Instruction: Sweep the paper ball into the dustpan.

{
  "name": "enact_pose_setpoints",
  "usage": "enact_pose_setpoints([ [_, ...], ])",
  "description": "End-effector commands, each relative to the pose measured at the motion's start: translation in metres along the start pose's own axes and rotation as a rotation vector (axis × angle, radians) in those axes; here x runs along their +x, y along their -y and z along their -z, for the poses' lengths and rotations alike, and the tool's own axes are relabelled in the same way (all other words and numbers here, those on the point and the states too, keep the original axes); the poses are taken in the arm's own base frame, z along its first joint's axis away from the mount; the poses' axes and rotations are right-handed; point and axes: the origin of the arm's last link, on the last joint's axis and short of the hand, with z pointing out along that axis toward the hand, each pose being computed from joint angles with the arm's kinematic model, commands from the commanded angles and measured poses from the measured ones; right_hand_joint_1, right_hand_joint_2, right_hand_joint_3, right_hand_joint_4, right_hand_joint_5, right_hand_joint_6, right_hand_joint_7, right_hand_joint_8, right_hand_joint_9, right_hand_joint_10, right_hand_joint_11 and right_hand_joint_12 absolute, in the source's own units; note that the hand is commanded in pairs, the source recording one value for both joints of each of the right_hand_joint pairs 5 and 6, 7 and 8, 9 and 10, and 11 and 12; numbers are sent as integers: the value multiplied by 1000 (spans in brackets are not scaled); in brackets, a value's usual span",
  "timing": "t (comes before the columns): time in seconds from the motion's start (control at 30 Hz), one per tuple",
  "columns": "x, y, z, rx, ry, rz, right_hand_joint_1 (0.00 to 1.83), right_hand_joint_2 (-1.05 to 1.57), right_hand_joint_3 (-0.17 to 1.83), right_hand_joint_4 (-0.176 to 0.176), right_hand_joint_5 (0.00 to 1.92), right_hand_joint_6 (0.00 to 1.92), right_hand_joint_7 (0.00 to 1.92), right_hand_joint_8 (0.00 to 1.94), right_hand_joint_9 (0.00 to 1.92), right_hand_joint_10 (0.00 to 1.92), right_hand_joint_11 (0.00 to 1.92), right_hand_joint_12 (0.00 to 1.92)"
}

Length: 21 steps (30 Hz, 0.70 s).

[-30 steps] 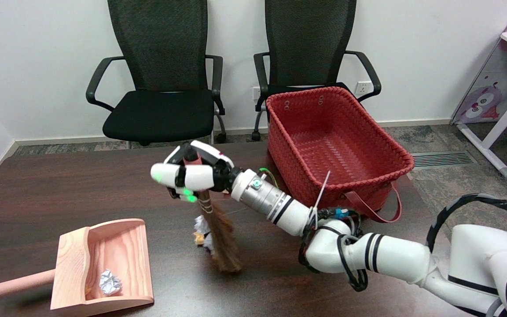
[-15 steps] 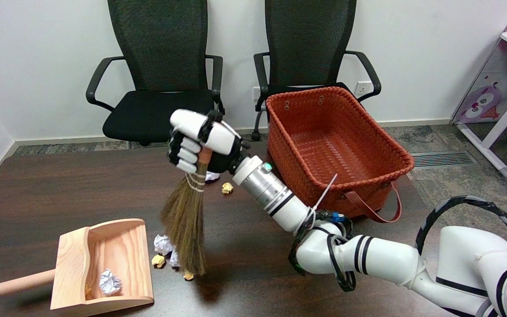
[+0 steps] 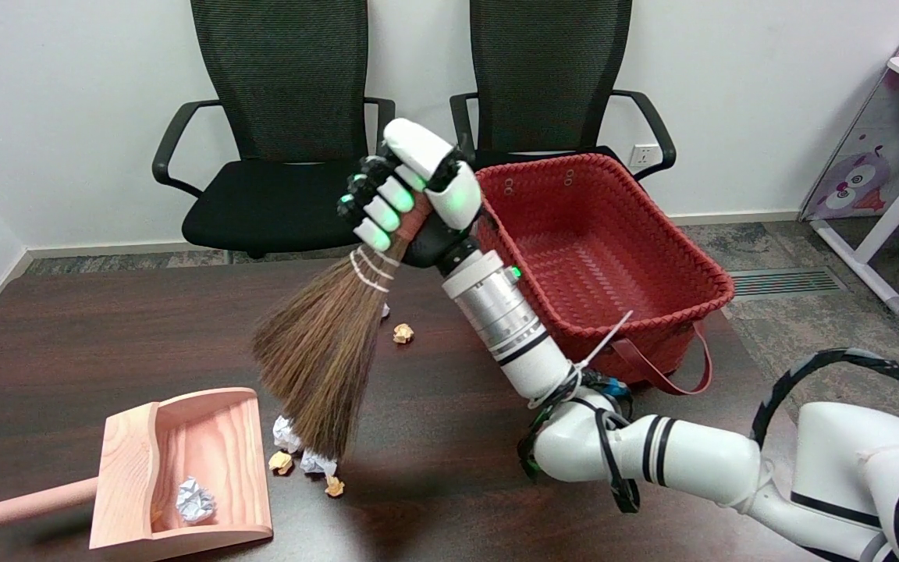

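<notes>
So far only part of the job looks done. At about eight o'clock on the table (image 3: 106, 336) lies the wooden dustpan (image 3: 184, 468), its mouth facing right and its handle pointing toward nine, and one white paper ball (image 3: 195, 499) already sits inside it near the lip. Just beside the pan's open mouth, still out on the bare wood, is a small cluster of scraps (image 3: 305, 462): white crumples and a couple of yellowish bits. I'd say those are next in line. Over them hangs the broom (image 3: 317, 351), tilted, its bristle tips right above the cluster; whether they touch the table I cannot tell. The right hand (image 3: 410, 199) has its fingers wrapped tight round the broom's handle, raised high toward twelve. Further back, near the centre, another yellowish ball (image 3: 403, 333) lies well apart from the pan, with a white one half hidden behind the bristles. Off at two o'clock stands the red basket (image 3: 598, 257), with nothing visible in it.
</notes>
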Motion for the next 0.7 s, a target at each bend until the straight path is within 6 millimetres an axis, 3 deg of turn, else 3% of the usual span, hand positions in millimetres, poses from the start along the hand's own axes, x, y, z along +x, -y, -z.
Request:
enact_pose_setpoints([
  [0.03,-15,33,27,48,11,362,894,1306,1461,-10,1920,1920,1920,1920,1920,1920,1920,1920],
  [0.27,-32,29,47,-46,-32,755,879,1400,1572,5,1920,1920,1920,1920,1920,1920,1920,1920],
  [0.43,-55,19,54,-104,9,1005,880,1425,1598,7,1920,1920,1920,1920,1920,1920,1920,1920],
  [0.7,-81,-21,53,-206,29,1236,876,1456,1623,13,1920,1920,1920,1920,1920,1920,1920,1920],
])
